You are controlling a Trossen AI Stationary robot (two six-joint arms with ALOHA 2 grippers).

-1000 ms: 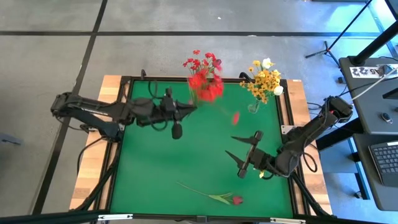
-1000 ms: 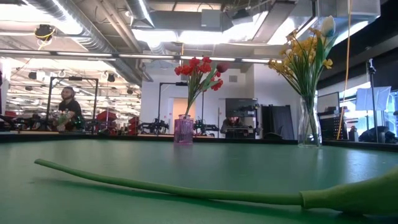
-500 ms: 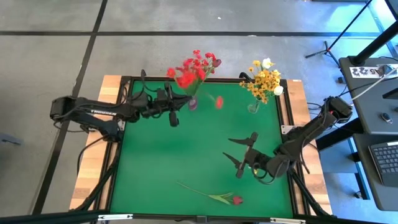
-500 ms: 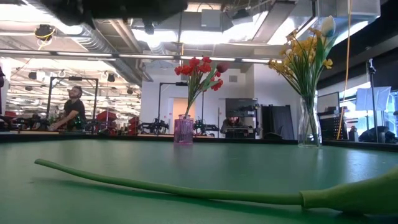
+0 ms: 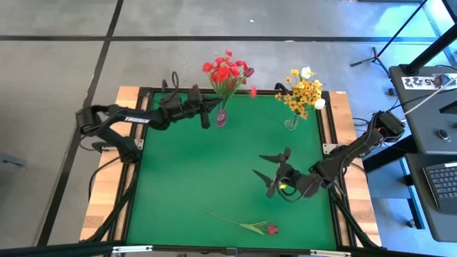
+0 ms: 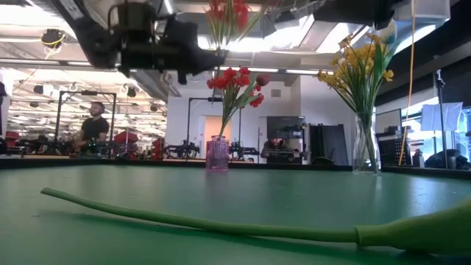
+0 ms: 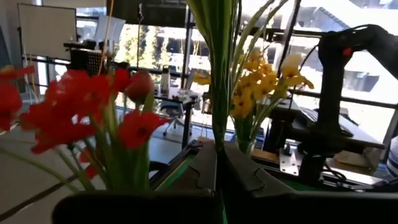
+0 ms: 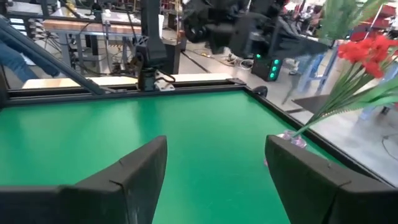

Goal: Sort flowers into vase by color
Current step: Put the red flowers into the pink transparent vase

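Note:
My left gripper (image 5: 208,114) is shut on a red flower cluster (image 6: 228,15) and holds it in the air beside the purple vase (image 5: 221,118) at the far edge. That vase (image 6: 217,154) has red flowers (image 6: 237,79) standing in it. A clear vase (image 5: 291,123) farther right holds yellow flowers (image 5: 303,93). One dark red bud flower (image 5: 246,225) lies flat on the green mat near the front edge. My right gripper (image 5: 275,175) hovers open over the mat's right half, with nothing between its fingers (image 8: 134,174). My left gripper pinches the green stems (image 7: 217,140) of the red cluster between its two fingers, below the blossoms. The fingers come in about level from the table's left and lie across the stems. The stems stand upright above the fingers, lifted clear of the table and vase.
The black frame (image 5: 143,143) runs around the mat, with wooden boards outside it. The lying flower's stem (image 6: 206,221) stretches across the mat's near part. People and equipment show in the room behind the table.
My left gripper has sunk and gone toward the table's far edge with the red cluster, coming into the low view from above; the blossoms now stand by the purple vase. My right gripper has sunk a little and rolled, staying open.

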